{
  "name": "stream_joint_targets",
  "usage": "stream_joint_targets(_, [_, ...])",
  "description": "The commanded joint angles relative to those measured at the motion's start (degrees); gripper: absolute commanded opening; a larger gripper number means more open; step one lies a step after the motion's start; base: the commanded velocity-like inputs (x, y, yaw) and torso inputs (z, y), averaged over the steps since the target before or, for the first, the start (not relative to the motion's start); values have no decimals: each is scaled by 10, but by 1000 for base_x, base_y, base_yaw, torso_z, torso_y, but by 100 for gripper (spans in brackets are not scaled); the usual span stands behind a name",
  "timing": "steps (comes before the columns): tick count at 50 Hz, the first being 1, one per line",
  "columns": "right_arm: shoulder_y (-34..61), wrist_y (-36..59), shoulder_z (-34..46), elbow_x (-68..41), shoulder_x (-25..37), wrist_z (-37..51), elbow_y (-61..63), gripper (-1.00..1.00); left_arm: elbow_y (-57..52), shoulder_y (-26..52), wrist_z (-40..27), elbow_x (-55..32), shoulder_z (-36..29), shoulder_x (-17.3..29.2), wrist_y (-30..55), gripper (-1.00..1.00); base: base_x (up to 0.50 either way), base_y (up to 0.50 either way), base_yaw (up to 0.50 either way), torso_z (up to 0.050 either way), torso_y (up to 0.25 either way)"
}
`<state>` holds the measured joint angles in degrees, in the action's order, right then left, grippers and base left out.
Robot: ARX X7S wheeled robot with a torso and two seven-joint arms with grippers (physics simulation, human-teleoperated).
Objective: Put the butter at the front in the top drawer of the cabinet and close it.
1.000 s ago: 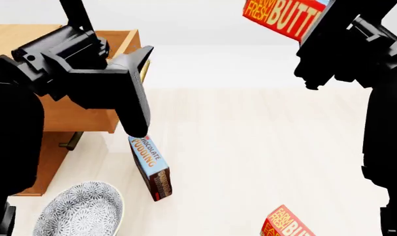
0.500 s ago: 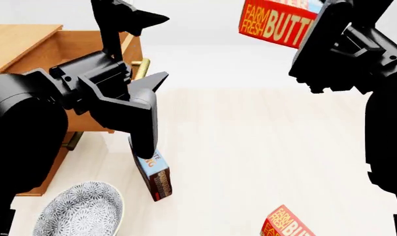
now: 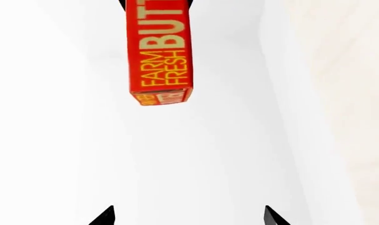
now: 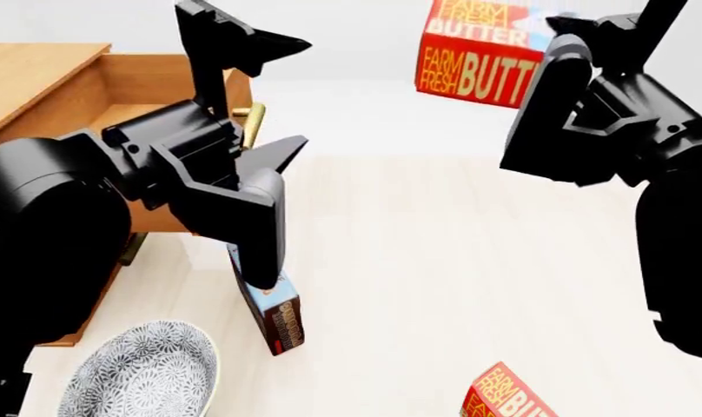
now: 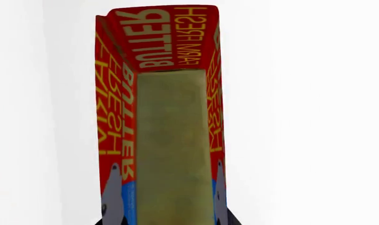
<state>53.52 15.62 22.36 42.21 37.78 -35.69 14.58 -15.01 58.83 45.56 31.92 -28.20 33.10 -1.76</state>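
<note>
**Right gripper has the butter up in the air, drawer open**

So the right gripper (image 4: pixel 548 65) is clamped on the butter (image 4: pixel 481 54), holding it high over the pale floor (image 4: pixel 444 261) at the upper right of the head view. From the right wrist view you can see the carton (image 5: pixel 158 117) seated between the two fingers (image 5: pixel 112 197), which press on its long red sides. The lettering reads mirrored from there, and a plain yellowish face points at the camera.

The left wrist view catches the same carton (image 3: pixel 159 51) hanging in front of a white background, long side on, with the yellow "FARM FRESH" print showing.

The left gripper (image 4: pixel 264 91) is spread wide with nothing between its fingers. It sits just in front of the cabinet (image 4: pixel 32 78) at the left of the head view. The top drawer (image 4: pixel 154 78) is pulled out, and its brass handle (image 4: pixel 253 122) peeks out between the left gripper's fingers.

Down on the floor, a chocolate pudding box (image 4: pixel 275 317) lies partly hidden under the left arm. A patterned grey plate (image 4: pixel 142 369) sits near it at the lower left. A second butter carton (image 4: pixel 507 395) is cut off by the bottom edge, well apart from the cabinet.
</note>
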Motion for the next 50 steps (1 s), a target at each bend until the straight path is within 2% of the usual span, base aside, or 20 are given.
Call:
stream_joint_targets(1, [2, -28, -6, 27, 10, 24, 1, -100, 6, 2, -5, -3, -5, -1, -9, 100, 0, 0, 0, 0, 10])
stream_joint_targets(18, [-8, -25, -5, 6, 7, 8, 5, -100, 28, 3, -32, -4, -17, -6, -42, 100, 0, 0, 0, 1, 1])
stream_joint_targets(50, [-22, -15, 3, -13, -3, -18, 27, -100, 53, -2, -52, -9, -35, -25, -53, 100, 0, 0, 0, 1, 1])
